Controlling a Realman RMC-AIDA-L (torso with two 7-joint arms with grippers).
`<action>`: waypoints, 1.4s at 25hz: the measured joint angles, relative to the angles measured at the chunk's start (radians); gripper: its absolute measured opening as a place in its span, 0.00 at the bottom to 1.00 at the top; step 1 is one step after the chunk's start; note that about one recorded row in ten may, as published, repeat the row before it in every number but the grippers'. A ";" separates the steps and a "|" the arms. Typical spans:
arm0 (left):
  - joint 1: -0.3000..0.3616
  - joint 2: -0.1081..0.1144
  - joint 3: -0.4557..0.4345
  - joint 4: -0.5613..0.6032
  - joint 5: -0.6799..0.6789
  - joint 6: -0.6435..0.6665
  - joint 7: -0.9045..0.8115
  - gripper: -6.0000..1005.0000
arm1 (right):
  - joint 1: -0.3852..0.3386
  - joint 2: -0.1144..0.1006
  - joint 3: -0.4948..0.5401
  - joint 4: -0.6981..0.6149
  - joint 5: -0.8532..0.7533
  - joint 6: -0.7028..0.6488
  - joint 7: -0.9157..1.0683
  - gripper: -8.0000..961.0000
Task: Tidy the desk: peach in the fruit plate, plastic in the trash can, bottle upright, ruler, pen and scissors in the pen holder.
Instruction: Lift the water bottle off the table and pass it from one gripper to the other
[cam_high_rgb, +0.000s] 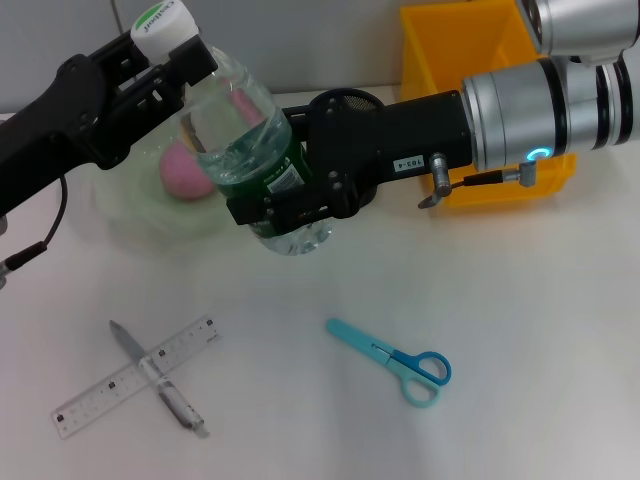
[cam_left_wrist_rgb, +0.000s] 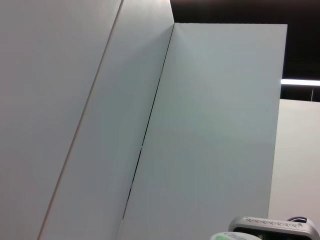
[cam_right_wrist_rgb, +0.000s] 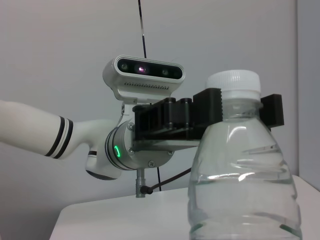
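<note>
Clear bottle (cam_high_rgb: 245, 150) hung tilted off the desk (cam_high_rgb: 520, 330) — right gripper (cam_high_rgb: 285, 205) clamped round its labelled belly, left gripper (cam_high_rgb: 175, 55) pinched at the neck under the cap — uneven release could've toppled it onto the fruit plate (cam_high_rgb: 140, 215) behind.

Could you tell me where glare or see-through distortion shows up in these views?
Head view: the peach shows warped through the clear bottle; soft shadows only. Right wrist view: bright highlights streak the bottle's ribs. Left wrist view: a bright light strip, otherwise flat panels.
</note>
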 joint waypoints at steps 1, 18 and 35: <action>0.000 0.000 0.000 0.000 0.000 0.000 0.000 0.49 | 0.000 0.000 0.000 0.000 0.000 0.000 0.000 0.81; -0.003 0.001 -0.007 -0.017 -0.007 -0.003 -0.002 0.44 | 0.000 0.000 -0.001 0.000 0.002 0.001 0.003 0.81; -0.003 0.002 -0.005 -0.017 -0.011 -0.003 -0.008 0.44 | -0.001 0.000 0.000 0.000 0.005 -0.005 0.011 0.81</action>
